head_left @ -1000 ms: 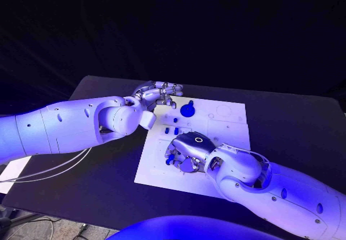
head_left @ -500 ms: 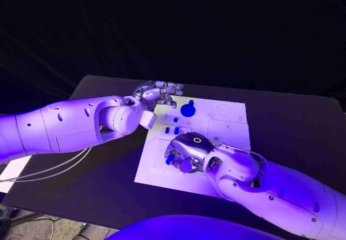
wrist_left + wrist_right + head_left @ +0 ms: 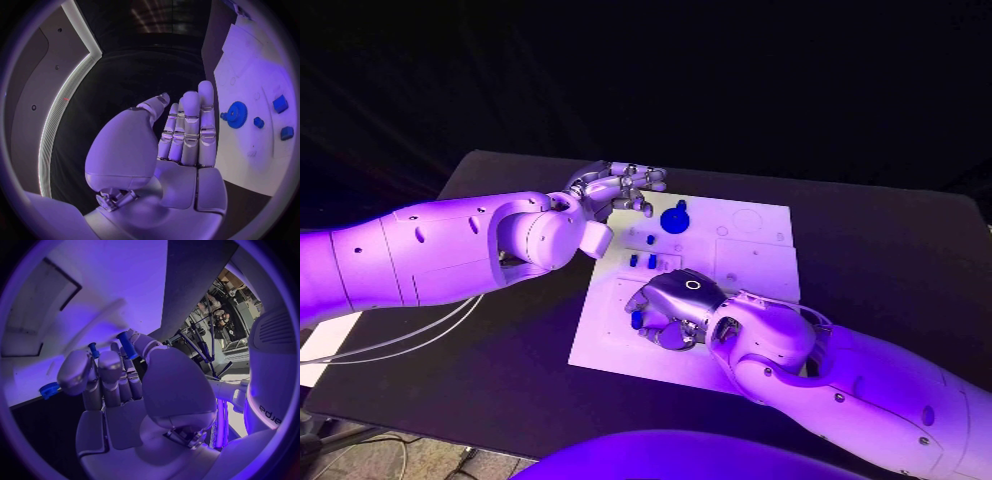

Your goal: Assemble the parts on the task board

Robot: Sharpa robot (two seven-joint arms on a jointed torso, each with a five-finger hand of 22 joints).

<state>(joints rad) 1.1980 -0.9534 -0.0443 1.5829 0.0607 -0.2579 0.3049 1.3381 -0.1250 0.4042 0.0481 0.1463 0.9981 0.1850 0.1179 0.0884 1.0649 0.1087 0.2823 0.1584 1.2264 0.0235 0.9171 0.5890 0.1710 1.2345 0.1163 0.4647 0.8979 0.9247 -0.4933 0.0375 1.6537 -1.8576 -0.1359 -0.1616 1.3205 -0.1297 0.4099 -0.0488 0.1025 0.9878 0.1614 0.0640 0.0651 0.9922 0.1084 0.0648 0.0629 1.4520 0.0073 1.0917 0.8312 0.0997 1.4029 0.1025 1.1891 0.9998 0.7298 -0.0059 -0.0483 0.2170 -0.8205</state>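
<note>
R hand (image 3: 678,305) palm-down on task board (image 3: 762,262), pinching blue peg (image 3: 125,344); L hand (image 3: 615,186) fingers straight, empty.

White task board (image 3: 733,262) flat mid-table, blue gear (image 3: 675,219) near far edge

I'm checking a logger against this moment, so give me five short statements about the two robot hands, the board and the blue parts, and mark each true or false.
1. The right robot hand is over the near part of the task board. True.
2. The left robot hand grips the blue gear. False: its fingers are straight and hold nothing; the gear lies on the board beside it.
3. The right robot hand has a blue peg between its fingers. True.
4. The task board lies on a white table. False: the table is black.
5. The left robot hand is at the board's far left corner. True.
</note>
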